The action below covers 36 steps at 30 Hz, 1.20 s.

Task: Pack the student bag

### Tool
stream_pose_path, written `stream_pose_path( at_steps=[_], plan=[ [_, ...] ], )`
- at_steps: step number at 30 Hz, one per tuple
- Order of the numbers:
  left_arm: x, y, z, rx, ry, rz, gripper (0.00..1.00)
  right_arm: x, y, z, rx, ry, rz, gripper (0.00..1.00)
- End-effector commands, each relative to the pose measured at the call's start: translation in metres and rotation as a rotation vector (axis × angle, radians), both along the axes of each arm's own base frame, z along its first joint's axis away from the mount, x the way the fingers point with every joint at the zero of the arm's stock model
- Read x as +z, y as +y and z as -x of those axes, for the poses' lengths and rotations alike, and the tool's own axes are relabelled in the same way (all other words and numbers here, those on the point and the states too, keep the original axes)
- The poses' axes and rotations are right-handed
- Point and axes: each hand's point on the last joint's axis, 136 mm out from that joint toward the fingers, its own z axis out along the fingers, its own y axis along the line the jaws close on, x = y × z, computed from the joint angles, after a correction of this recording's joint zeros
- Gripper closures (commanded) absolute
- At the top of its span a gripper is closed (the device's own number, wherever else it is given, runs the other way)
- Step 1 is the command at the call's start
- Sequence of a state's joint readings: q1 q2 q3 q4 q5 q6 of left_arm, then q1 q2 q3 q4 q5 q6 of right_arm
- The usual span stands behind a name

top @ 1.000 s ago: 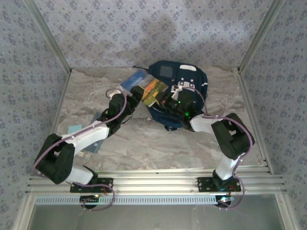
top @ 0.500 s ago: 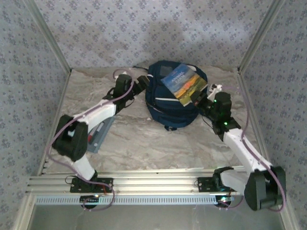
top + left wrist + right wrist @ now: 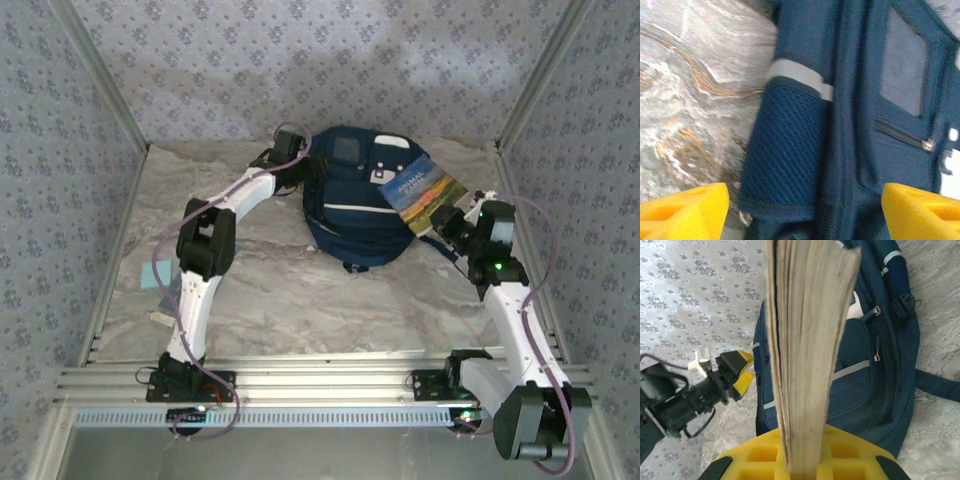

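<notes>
**Q:** Where does the student bag (image 3: 360, 215) lie?
**A:** Far centre of the desk (image 3: 270, 300), between the arms. The left tool (image 3: 303, 168), fingers apart, sits at its left flank.
**Q:** And the book (image 3: 420, 190)?
**A:** Clamped in the right tool (image 3: 455, 222), long axis pointing left over the bag's right shoulder.

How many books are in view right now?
1: the book, gripped by the right gripper at the student bag's right edge. A pale blue item beside the left arm may be another; partly hidden.
</notes>
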State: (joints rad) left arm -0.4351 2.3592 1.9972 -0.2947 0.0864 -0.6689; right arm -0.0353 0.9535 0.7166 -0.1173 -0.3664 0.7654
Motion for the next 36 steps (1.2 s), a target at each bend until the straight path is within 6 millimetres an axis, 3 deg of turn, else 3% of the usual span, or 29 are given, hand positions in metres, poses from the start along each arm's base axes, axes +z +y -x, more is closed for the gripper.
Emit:
stream_pose_path(
  at_steps=[1,5,10,13,14,17,20,23,26,28,30,32,33,34,36],
  plan=[
    [-0.011,0.015,-0.013,0.013,0.041,-0.076,0.22,0.021,0.005,0.003,0.050,-0.081,0.017,1.00],
    [-0.024,0.012,-0.023,0.016,0.069,-0.067,0.31,0.022,0.005,0.002,0.049,-0.087,0.019,1.00],
    [-0.029,0.002,-0.027,0.008,0.089,-0.004,0.64,0.022,0.004,0.000,0.046,-0.090,0.019,1.00],
    [-0.026,-0.002,-0.027,0.003,0.089,0.036,0.94,0.021,0.005,-0.001,0.048,-0.087,0.014,1.00],
    [-0.024,-0.003,-0.027,0.003,0.088,0.044,1.00,0.021,0.005,-0.001,0.049,-0.087,0.011,1.00],
    [-0.011,0.007,-0.026,0.049,0.074,0.046,1.00,0.021,0.006,-0.002,0.051,-0.087,0.006,1.00],
    [0.009,0.035,-0.023,0.159,0.022,0.057,1.00,0.019,0.007,-0.004,0.052,-0.087,-0.001,1.00],
    [0.015,0.077,-0.009,0.302,-0.020,0.125,1.00,0.018,0.008,-0.006,0.056,-0.088,-0.004,1.00],
    [0.012,0.121,0.013,0.459,-0.035,0.201,1.00,0.016,0.010,-0.009,0.060,-0.084,-0.007,1.00],
    [0.005,0.132,0.031,0.500,-0.030,0.244,1.00,0.016,0.012,-0.012,0.067,-0.083,-0.009,1.00],
    [-0.002,0.129,0.048,0.483,-0.005,0.247,0.99,0.016,0.013,-0.014,0.073,-0.083,-0.009,1.00],
    [-0.008,0.119,0.064,0.434,0.029,0.231,0.78,0.015,0.015,-0.016,0.076,-0.080,-0.009,1.00],
    [-0.009,0.113,0.072,0.402,0.044,0.218,0.54,0.016,0.015,-0.017,0.077,-0.081,-0.010,1.00],
    [-0.011,0.109,0.081,0.377,0.061,0.196,0.43,0.016,0.016,-0.018,0.079,-0.082,-0.009,1.00],
    [-0.006,0.104,0.097,0.317,0.066,0.127,0.37,0.017,0.018,-0.019,0.083,-0.084,-0.007,1.00]
  ],
)
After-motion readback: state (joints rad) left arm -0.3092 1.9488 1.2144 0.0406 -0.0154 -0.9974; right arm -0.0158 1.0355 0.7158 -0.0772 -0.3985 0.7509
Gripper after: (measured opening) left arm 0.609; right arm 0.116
